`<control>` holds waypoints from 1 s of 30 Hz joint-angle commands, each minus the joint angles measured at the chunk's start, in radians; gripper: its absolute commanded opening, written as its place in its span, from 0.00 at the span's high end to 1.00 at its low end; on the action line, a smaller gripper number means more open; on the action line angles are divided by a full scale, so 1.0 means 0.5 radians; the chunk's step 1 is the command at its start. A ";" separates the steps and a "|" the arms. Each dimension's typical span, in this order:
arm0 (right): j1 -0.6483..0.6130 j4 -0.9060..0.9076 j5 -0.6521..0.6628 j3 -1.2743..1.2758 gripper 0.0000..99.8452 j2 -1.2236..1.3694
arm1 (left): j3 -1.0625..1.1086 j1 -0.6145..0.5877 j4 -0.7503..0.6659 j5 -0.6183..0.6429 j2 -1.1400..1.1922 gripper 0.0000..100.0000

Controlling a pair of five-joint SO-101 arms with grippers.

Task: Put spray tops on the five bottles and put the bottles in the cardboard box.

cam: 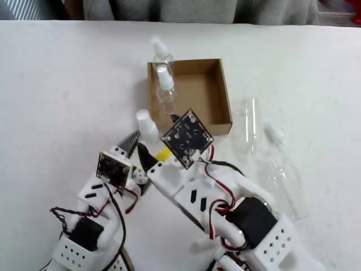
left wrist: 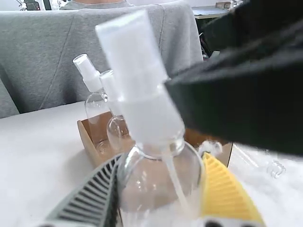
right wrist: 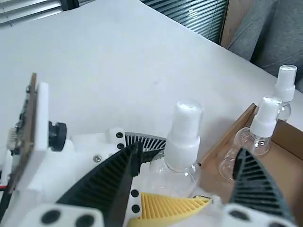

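I'm losing the base of the bottle (left wrist: 152, 182) under the arms (cam: 225, 197); left gripper (left wrist: 161, 163) is clamping it, right gripper (right wrist: 189, 151) is gaping around its spray top (right wrist: 184, 130)

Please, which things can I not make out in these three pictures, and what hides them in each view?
- High view: the body of the held clear bottle with white spray top is hidden under the right gripper's black finger.
- High view: the clear bottles lying beside the brown cardboard box fade into the white table; their number is unclear.
- Left wrist view: a blurred black shape covers one side of the box.
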 commanded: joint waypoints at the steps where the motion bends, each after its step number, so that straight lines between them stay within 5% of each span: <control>1: -0.011 0.026 0.006 -0.144 0.72 -0.023 | -0.009 0.023 0.009 -0.015 -0.041 0.98; 9: 0.054 0.023 0.006 -0.288 0.74 -0.023 | -0.009 0.023 0.009 -0.015 -0.041 0.98; 15: 0.253 0.020 0.006 -0.559 1.00 0.072 | -0.009 0.023 0.009 -0.015 -0.041 0.98; 18: 0.256 0.026 0.006 -0.586 0.95 0.195 | -0.009 0.023 0.009 -0.015 -0.041 0.98; 30: 0.241 0.140 0.006 -1.117 0.99 0.895 | -0.009 0.023 0.009 -0.015 -0.041 0.98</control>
